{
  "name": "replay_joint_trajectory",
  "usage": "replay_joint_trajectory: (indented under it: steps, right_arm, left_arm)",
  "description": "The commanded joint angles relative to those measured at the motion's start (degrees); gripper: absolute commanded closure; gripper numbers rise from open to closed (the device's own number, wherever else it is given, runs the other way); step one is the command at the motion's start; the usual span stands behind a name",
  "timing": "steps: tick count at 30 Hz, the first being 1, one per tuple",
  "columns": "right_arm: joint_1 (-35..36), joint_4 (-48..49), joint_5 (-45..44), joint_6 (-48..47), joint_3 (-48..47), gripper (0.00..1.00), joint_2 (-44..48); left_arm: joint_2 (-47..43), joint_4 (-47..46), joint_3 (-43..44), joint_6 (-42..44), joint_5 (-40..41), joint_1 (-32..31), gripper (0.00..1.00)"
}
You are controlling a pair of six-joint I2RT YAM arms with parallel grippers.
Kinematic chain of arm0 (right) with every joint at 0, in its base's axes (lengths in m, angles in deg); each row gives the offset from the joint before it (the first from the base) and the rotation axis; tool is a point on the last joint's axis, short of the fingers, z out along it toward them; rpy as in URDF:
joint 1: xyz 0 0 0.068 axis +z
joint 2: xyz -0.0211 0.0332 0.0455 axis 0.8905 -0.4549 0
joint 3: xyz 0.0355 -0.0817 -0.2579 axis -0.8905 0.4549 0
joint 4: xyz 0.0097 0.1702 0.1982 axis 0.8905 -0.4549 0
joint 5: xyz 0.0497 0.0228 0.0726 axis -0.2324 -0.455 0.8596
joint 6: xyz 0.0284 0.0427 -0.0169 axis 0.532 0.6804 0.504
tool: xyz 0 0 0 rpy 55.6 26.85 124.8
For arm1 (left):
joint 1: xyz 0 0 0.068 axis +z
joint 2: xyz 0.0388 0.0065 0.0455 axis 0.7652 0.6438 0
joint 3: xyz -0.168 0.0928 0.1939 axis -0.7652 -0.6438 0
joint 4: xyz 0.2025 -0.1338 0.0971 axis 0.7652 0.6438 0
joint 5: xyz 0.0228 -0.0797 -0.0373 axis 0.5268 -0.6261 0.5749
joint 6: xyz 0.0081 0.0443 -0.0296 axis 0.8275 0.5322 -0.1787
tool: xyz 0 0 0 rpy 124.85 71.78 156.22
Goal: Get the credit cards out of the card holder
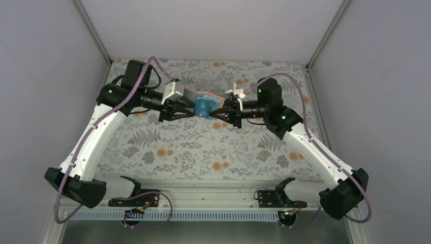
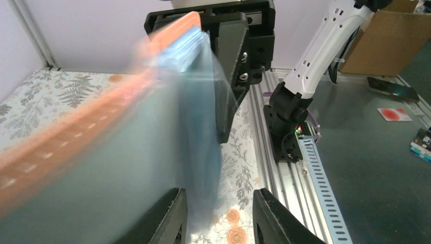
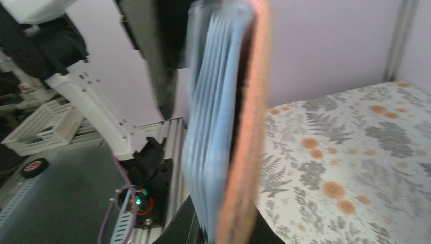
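Orange-and-pale-blue card holder (image 1: 204, 103); white tablecloth (image 1: 203, 150) patterned with grey leaves and orange flowers.

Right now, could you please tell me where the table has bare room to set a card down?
Free: the wide cloth band between the metal rail and the card holder, and the far right corner. Crowded: far centre, where the left tool and right tool meet at the holder.

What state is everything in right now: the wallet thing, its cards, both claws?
card holder, held in the air, blurred
credit cards, inside the holder, blue edges showing
right gripper, shut on the holder
left gripper, around the holder, grip unclear
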Motion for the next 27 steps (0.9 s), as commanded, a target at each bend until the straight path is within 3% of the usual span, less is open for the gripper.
replay_joint_trajectory:
  steps: [1,11,14,17,20,24,27]
  right_arm:
    - [0.1,1.1,-2.5,-0.9,0.0,0.95,1.4]
    - [0.1,1.9,-0.2,-0.5,-0.1,0.95,1.0]
    - [0.1,1.8,-0.2,-0.5,0.1,0.96,1.3]
    - [0.1,1.5,-0.3,-0.8,0.0,0.96,1.3]
    - [0.1,0.9,-0.2,-1.6,0.2,0.92,1.9]
    - [-0.1,0.4,-1.5,-2.2,0.9,0.74,2.6]
    - [-0.1,0.1,-1.6,-2.5,1.0,0.72,2.7]
  left_arm:
    - [-1.8,0.3,0.2,0.9,-2.6,0.1,0.64]
    - [-1.4,-7.0,-1.4,-7.9,1.8,-1.1,0.61]
    - [-0.8,-8.3,-1.7,-9.6,2.9,-1.9,0.71]
    - [-0.4,-7.9,-1.0,-9.8,2.7,-2.2,0.97]
    - [-0.6,-6.6,0.0,-8.7,2.3,-2.2,0.98]
    - [-1.2,-6.1,0.2,-8.3,2.2,-1.6,0.98]
    - [-1.3,-6.2,0.0,-8.4,2.3,-1.2,0.98]
